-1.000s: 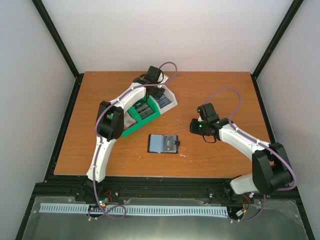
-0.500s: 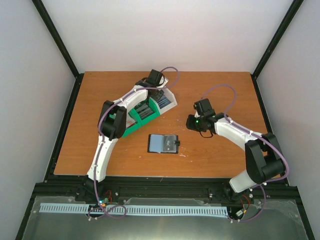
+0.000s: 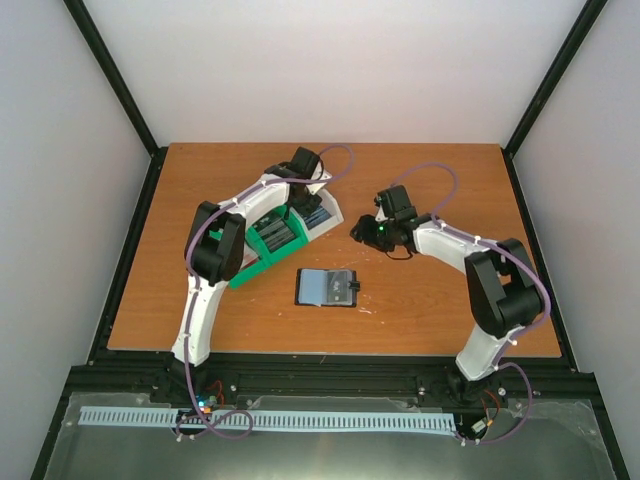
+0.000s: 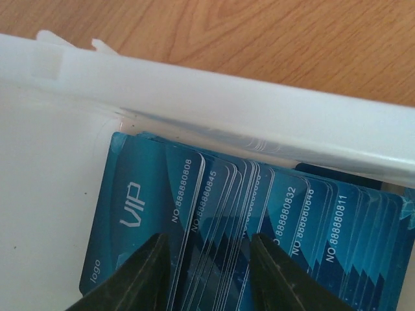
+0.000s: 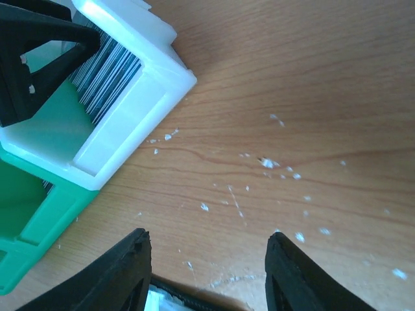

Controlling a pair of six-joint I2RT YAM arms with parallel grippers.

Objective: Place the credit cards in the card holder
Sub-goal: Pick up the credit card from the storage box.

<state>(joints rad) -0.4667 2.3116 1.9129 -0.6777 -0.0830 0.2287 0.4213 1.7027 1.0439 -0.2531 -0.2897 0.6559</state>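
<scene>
Several blue credit cards [image 4: 272, 214] stand on edge in the white end compartment [image 4: 214, 97] of a green and white bin [image 3: 262, 245]. My left gripper [image 4: 211, 262] is down in that compartment, its jaws open and straddling several of the blue cards; in the top view it [image 3: 301, 200] is over the bin. The black card holder [image 3: 327, 287] lies open on the table, grey-blue sleeves up, with nothing holding it. My right gripper [image 5: 209, 259] is open and empty, low over bare wood between the bin and the holder [image 5: 175, 300]; from above it [image 3: 358, 231] is right of the bin.
The bin's white corner [image 5: 130, 110] and green wall [image 5: 26, 227] are close on the left in the right wrist view, with the left gripper's black fingers [image 5: 39, 52] above them. Dark cards fill the bin's middle compartment [image 3: 278, 232]. White specks dot the wooden table [image 5: 285, 162].
My right gripper has swung left, towards the bin. My left gripper has shifted slightly nearer, and the bin has slid a little left and nearer with it. The card holder has not moved.
</scene>
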